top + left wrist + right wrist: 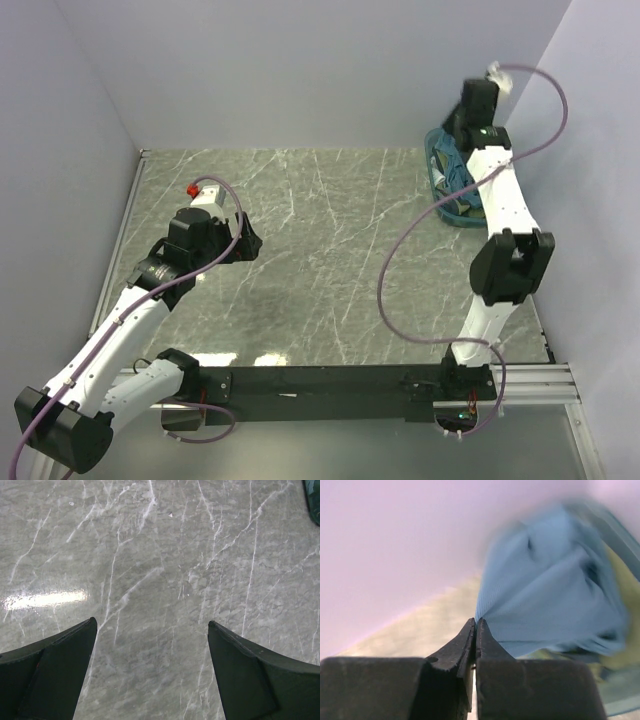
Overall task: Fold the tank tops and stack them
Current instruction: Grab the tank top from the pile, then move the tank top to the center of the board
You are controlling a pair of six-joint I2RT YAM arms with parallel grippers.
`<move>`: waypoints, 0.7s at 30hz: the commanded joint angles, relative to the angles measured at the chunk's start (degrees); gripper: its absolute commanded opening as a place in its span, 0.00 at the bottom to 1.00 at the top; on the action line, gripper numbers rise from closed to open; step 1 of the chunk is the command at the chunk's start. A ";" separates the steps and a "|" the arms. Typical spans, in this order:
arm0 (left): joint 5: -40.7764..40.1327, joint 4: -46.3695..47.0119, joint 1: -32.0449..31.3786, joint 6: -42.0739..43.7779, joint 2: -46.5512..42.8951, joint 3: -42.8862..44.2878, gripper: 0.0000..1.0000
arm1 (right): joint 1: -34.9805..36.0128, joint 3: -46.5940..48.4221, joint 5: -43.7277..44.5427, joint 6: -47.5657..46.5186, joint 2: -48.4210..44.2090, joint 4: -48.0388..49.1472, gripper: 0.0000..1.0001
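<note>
My right gripper [476, 621] is shut, its tips pinching an edge of the teal-blue tank top [550, 595], which bunches up just beyond the fingers. A strip of olive-green cloth [621, 605] shows behind it. From above, the right wrist [476, 106] hangs over the teal basket [441, 196] in the back right corner, hiding its fingers, and blue cloth [457, 176] lies in the basket. My left gripper [152, 622] is open over bare marble [160, 555], left of the table's middle, with nothing between its fingers. No striped top is in view.
The basket stands against the right wall [590, 200]. A metal rail [125, 230] runs along the table's left edge beside the left wall. The right arm's purple cable [395, 270] loops over the table's right half. The basket's dark corner [313, 500] shows in the left wrist view.
</note>
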 commanded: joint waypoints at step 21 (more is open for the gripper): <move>2.55 4.62 0.28 -10.10 0.34 -3.47 0.88 | 29.58 -34.66 -6.53 1.23 -35.70 13.30 0.00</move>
